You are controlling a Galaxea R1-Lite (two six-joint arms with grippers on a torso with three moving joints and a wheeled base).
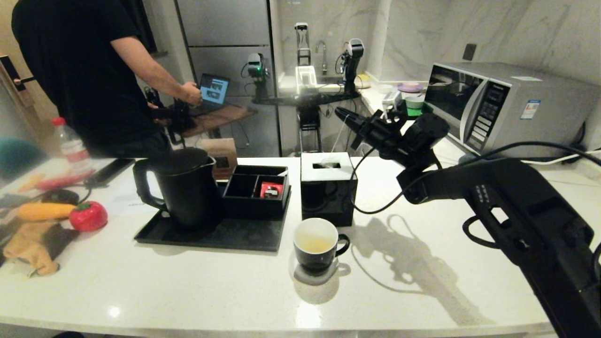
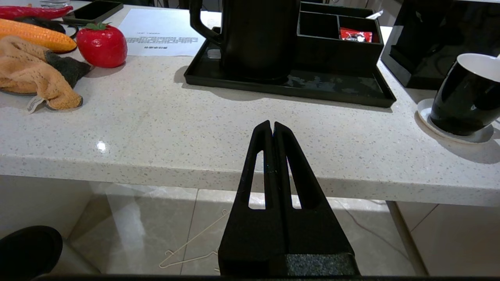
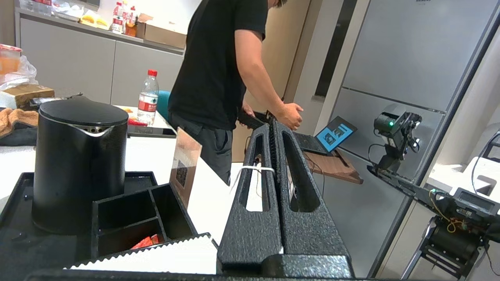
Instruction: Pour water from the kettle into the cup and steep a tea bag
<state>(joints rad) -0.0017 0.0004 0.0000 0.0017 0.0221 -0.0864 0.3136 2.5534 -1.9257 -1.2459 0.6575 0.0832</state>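
Head view: cup filled, tea bag raised

Cup [image 1: 317, 243] near counter's front edge holds pale liquid; kettle [image 1: 181, 190] back on tray [image 1: 244, 234], so pouring looks done. Right gripper [image 1: 345, 116] hangs above tissue box [image 1: 327, 188], jaws together, pinching white string [image 3: 252, 169]; tea bag itself unseen. Left gripper [image 2: 272, 127] parked higher than front edge, closed, empty.

kettle [image 2: 258, 39] top being cropped by the left wrist view's edge, cup [image 2: 466, 97] running off its side, tea bag's body staying hidden, only string [image 3: 256, 169] showing in the other views
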